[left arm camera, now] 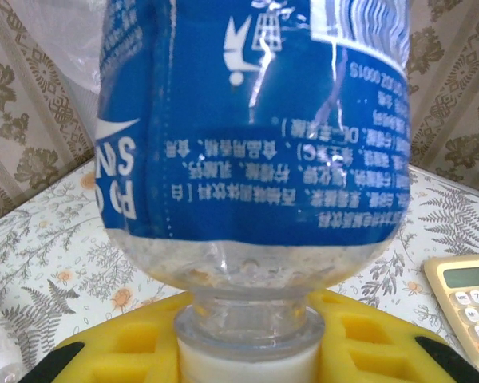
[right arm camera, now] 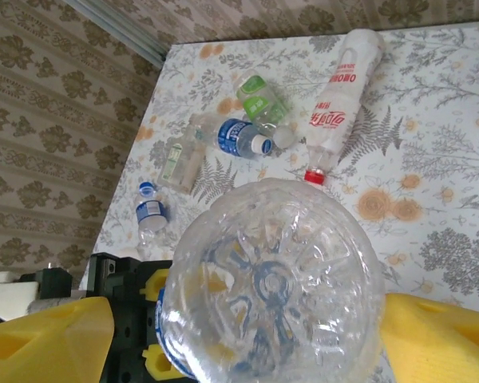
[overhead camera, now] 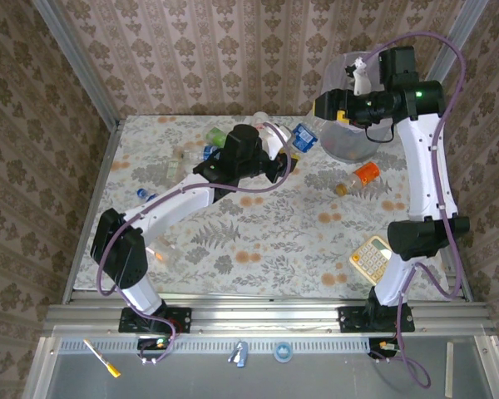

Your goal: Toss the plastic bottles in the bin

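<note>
**Blue-labelled bottle held up beside the bin, second gripper spread at its base**

The bin (overhead camera: 349,143), lined with a thin clear bag, is seen at the far right of the table (overhead camera: 233,241). The right gripper (overhead camera: 326,105) is raised just beside its rim. A blue-labelled bottle (overhead camera: 303,137) is held up near the bin by the left gripper (overhead camera: 284,154), whose yellow fingers (left arm camera: 120,351) are pinched on it at the neck and white cap. The right gripper's fingers (right arm camera: 48,335) are spread either side of the bottle's clear base; contact cannot be told.

The step in hand is judged to be the disposal of this one bottle, possibly by a handover. A firm hold and a release over the bin's mouth are called for next.

Other plastic bottles (right arm camera: 239,137) are scattered across the far left of the table, and a calculator (overhead camera: 372,256) lies near the right arm's base.

On the blue label, large white letters are partly read, inverted, as "PO" and "S", above small Chinese print. Red lettering on a white, red-capped bottle (right arm camera: 339,104) can be partly read.
</note>
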Robot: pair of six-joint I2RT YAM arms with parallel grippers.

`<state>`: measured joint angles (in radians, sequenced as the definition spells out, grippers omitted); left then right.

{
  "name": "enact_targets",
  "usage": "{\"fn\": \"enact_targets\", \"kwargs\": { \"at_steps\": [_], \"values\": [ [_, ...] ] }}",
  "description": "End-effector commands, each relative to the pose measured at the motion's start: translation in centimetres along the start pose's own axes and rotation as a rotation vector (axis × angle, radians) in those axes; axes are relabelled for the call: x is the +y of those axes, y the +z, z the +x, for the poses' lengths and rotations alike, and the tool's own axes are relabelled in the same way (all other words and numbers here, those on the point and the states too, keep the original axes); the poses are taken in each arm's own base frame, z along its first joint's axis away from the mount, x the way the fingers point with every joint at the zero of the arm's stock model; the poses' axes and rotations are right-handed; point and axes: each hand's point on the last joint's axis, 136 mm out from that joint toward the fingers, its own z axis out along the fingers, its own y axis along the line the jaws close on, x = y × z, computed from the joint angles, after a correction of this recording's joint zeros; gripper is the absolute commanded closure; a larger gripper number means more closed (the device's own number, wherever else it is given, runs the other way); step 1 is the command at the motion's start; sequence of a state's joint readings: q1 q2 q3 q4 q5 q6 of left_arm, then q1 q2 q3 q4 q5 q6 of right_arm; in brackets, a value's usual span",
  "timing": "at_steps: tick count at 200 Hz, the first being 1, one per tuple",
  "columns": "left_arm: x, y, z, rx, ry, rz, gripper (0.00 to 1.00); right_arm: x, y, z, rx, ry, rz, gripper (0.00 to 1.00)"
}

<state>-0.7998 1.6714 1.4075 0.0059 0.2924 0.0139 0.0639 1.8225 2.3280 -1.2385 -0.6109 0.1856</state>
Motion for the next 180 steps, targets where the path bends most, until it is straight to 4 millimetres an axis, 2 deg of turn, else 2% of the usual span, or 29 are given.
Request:
{"fn": "enact_targets", "kwargs": {
  "at_steps": [1,48,120,145,160,174,180],
  "values": [
    [-1.21,-1.49,-2.99,-0.090,0.067,0.022,0.79,0.26,1.19,1.26,0.063,0.017,-0.032,0.15],
    [-1.31,-1.55,-3.51,-0.107,0.078,0.024,0.79,0.60,1.63,1.74,0.085,0.029,-0.063,0.28],
    [-1.86,-1.36,-3.63,-0.131,0.086,0.041,0.79,0.67,1.92,1.51,0.083,0.036,-0.078,0.38],
    [-2.01,-1.35,-3.56,-0.133,0.086,0.046,0.75,0.68,1.90,1.40,0.079,0.032,-0.077,0.42],
    [-1.95,-1.36,-3.54,-0.136,0.082,0.042,0.65,0.65,1.78,1.25,0.072,0.026,-0.070,0.44],
    [-1.62,-1.39,-3.51,-0.138,0.069,0.029,0.46,0.65,1.66,1.10,0.065,0.020,-0.063,0.46],
    [-1.37,-1.41,-3.49,-0.139,0.060,0.021,0.34,0.64,1.59,1.00,0.061,0.016,-0.060,0.48]
  ]
}}
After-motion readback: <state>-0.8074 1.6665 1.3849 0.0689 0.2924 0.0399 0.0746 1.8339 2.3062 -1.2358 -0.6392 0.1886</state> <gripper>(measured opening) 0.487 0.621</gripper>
